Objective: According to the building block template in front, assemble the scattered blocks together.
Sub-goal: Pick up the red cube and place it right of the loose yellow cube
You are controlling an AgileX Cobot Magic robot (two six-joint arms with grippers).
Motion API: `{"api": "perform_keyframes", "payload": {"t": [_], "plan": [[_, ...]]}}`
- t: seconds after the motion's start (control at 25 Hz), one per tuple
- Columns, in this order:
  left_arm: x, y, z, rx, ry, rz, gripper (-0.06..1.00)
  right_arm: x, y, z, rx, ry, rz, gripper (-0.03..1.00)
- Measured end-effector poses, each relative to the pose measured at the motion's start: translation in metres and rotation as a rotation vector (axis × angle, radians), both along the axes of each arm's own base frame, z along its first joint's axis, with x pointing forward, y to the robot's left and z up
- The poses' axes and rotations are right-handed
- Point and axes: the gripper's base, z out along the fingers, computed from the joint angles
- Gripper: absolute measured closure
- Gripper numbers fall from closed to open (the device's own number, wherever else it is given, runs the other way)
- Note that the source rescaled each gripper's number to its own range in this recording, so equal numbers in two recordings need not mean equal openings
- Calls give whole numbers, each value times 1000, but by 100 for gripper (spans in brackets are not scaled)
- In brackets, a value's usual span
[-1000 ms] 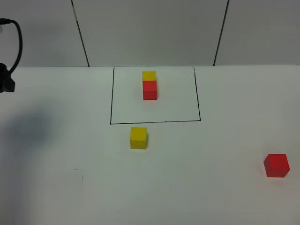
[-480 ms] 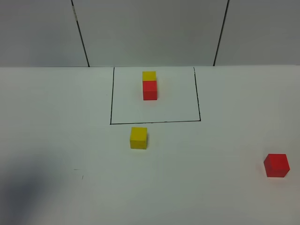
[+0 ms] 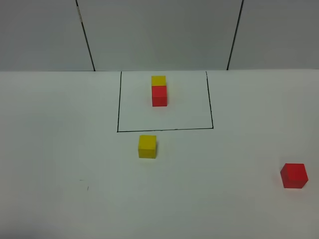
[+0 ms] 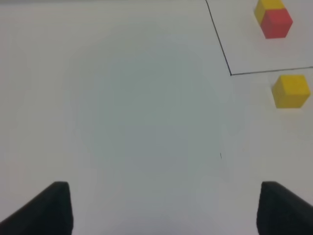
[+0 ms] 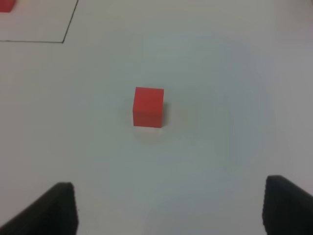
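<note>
The building block template is a yellow cube (image 3: 158,80) touching a red cube (image 3: 159,95) inside a black-lined rectangle (image 3: 118,107) at the table's far middle. One scattered block, a yellow cube (image 3: 147,146), sits just in front of the frame. The other, a red cube (image 3: 294,175), lies near the right edge. Neither arm shows in the exterior high view. My left gripper (image 4: 164,210) is open over bare table, with the loose yellow cube (image 4: 291,90) and the template pair (image 4: 277,23) well ahead of it. My right gripper (image 5: 168,208) is open, and the red cube (image 5: 148,106) lies ahead of its fingers.
The white table (image 3: 65,149) ends at a grey panelled wall (image 3: 159,35) behind the frame. A corner of the black line (image 5: 63,41) shows in the right wrist view. A small dark mark (image 3: 87,188) lies on the table at the front left.
The dark arm part and cable at the left edge of the exterior high view have left the picture. The shadow on the table's left side has faded. The blocks have not moved.
</note>
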Motion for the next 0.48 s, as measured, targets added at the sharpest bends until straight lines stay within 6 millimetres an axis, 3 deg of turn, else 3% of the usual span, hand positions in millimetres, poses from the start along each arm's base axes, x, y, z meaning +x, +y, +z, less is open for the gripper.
{"api": "perform_keyframes", "payload": {"t": [0.16, 0.48], "plan": [[-23, -4, -13, 1, -23, -18, 12, 0, 0, 0, -1, 0, 0, 37], [-45, -10, -35, -4, 14, -100, 16, 0, 0, 0, 0, 0, 0, 37]]}}
